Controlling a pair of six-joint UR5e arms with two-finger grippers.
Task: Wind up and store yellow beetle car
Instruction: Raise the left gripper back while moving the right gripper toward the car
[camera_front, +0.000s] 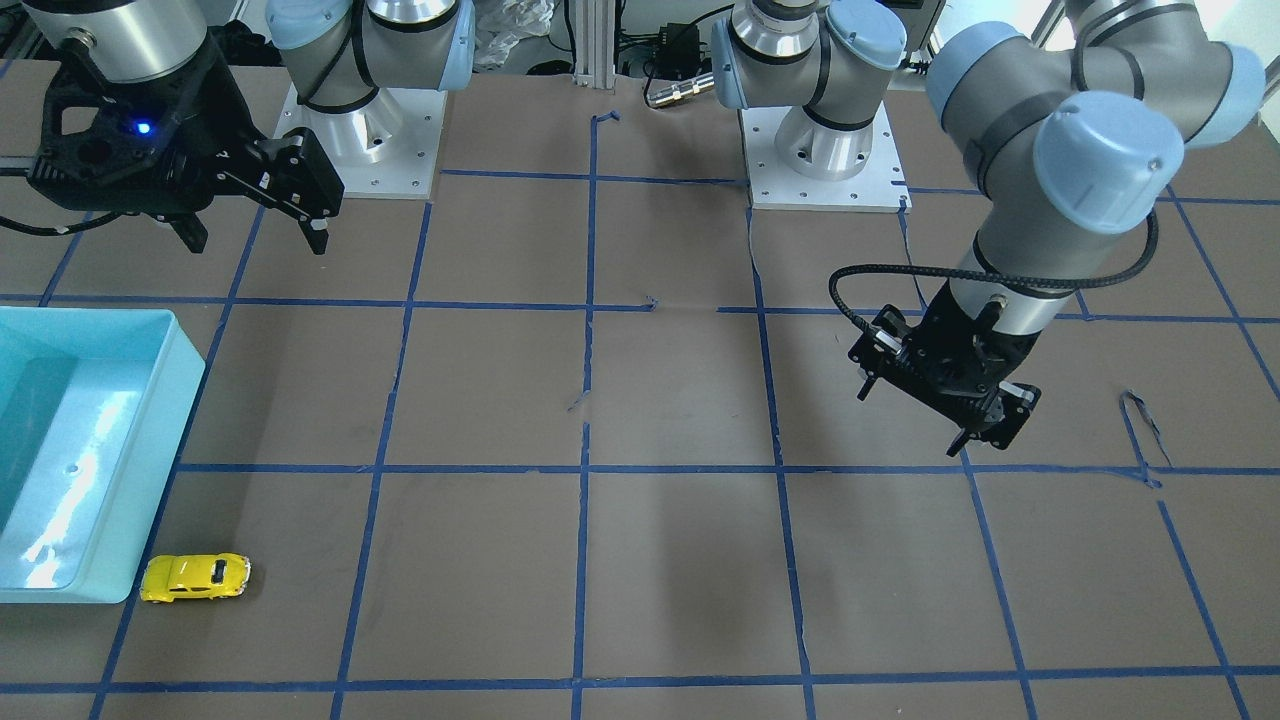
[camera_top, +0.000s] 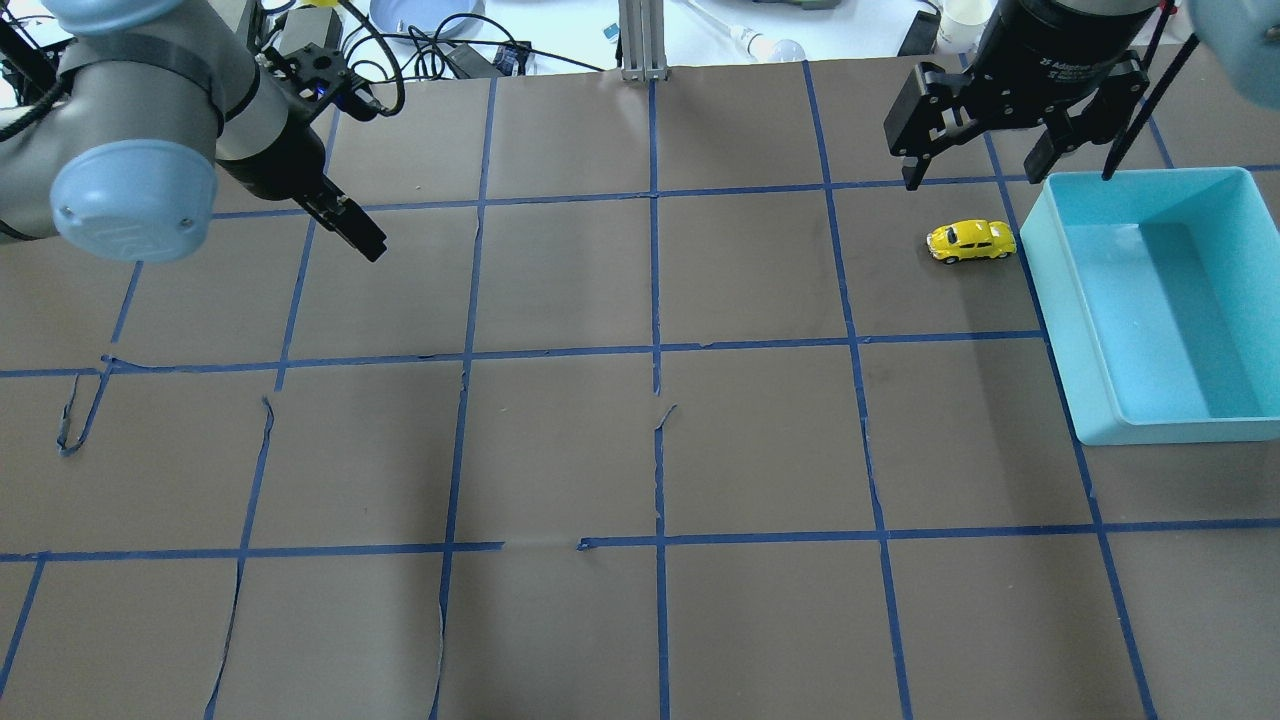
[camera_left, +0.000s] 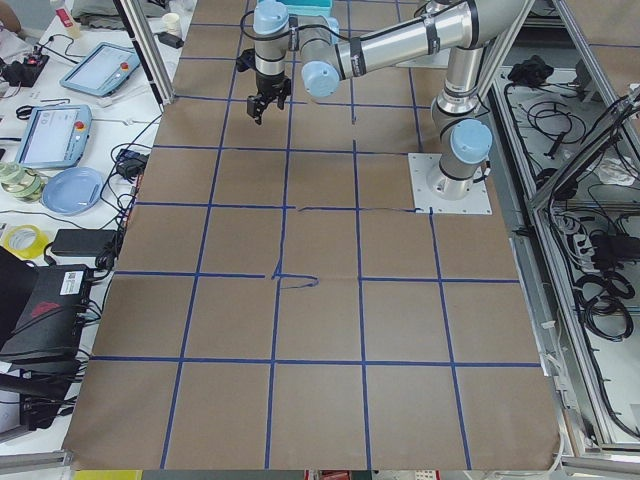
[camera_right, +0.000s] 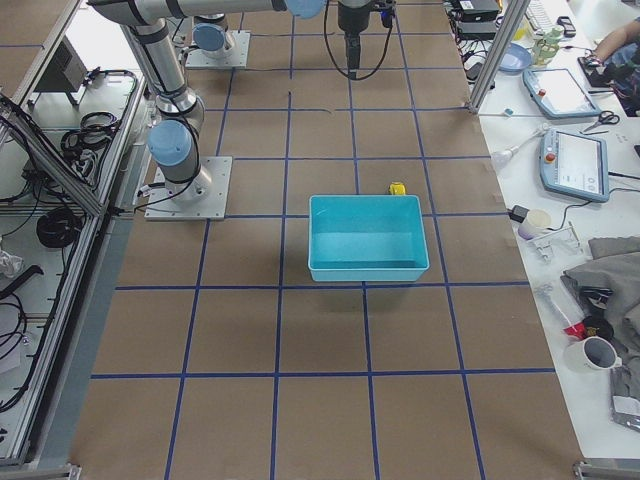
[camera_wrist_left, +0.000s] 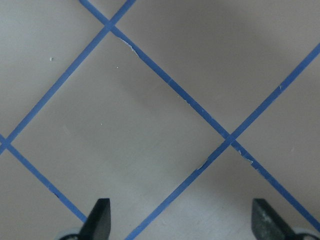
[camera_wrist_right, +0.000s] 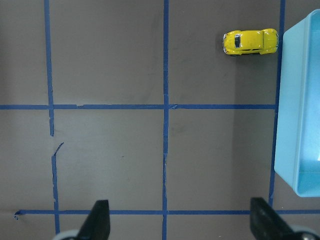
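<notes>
The yellow beetle car (camera_top: 970, 241) stands on its wheels on the brown table, just beside the long wall of the light-blue bin (camera_top: 1050, 290). It also shows in the front view (camera_front: 195, 577) and at the upper right of the right wrist view (camera_wrist_right: 250, 42). My right gripper (camera_top: 975, 172) hangs open and empty well above the table near the car, not touching it; it also shows in the front view (camera_front: 255, 235). My left gripper (camera_front: 912, 418) is open and empty over bare table on the other side, far from the car.
The bin (camera_front: 185, 375) is empty and lies in the table's right half, its wall close to the car. Blue tape lines (camera_top: 655, 350) form a grid on the table. The arm bases (camera_front: 825, 160) stand at the robot's edge.
</notes>
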